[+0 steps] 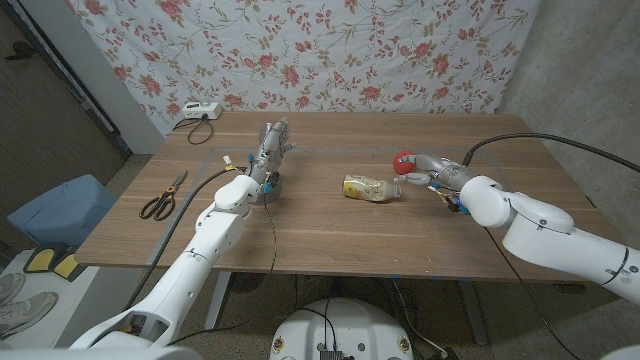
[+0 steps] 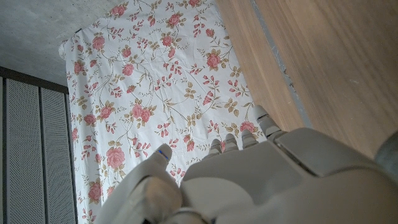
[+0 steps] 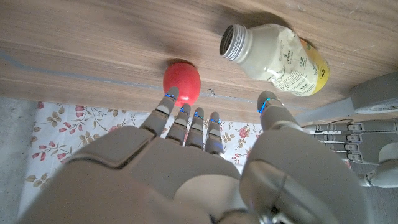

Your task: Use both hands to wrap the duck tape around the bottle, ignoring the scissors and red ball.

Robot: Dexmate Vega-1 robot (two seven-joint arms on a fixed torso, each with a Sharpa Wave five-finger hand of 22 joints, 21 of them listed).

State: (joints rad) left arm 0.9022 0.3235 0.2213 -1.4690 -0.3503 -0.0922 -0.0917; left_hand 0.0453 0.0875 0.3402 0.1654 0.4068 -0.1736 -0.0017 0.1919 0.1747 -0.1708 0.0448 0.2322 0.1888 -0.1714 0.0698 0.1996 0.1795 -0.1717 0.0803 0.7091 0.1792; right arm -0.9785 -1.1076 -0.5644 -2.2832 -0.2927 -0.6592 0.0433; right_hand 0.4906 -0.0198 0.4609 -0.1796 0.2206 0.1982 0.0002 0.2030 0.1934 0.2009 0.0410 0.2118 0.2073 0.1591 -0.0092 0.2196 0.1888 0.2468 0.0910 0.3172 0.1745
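Near worktop (image 1: 330, 240) middle, bottle (image 1: 370, 188) lying uncapped; right robot hand (image 1: 432, 172) open beside it, left robot hand (image 1: 270, 150) state unclear. Reaching stage; next, grasp bottle.

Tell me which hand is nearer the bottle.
Right. The right hand hovers open just beside the bottle, at its open mouth; the left hand stands farther off across the table, by the tape roll.

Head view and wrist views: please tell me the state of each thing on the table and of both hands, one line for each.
bottle: lying on its side, cap off, not held.
red ball: on the table, just beyond the right hand's fingers.
scissors: lying near the table's left edge, untouched.
duck tape: by the left hand, mostly hidden.
left hand: raised, fingers extended, grip unclear.
right hand: open, fingers apart, holds nothing.
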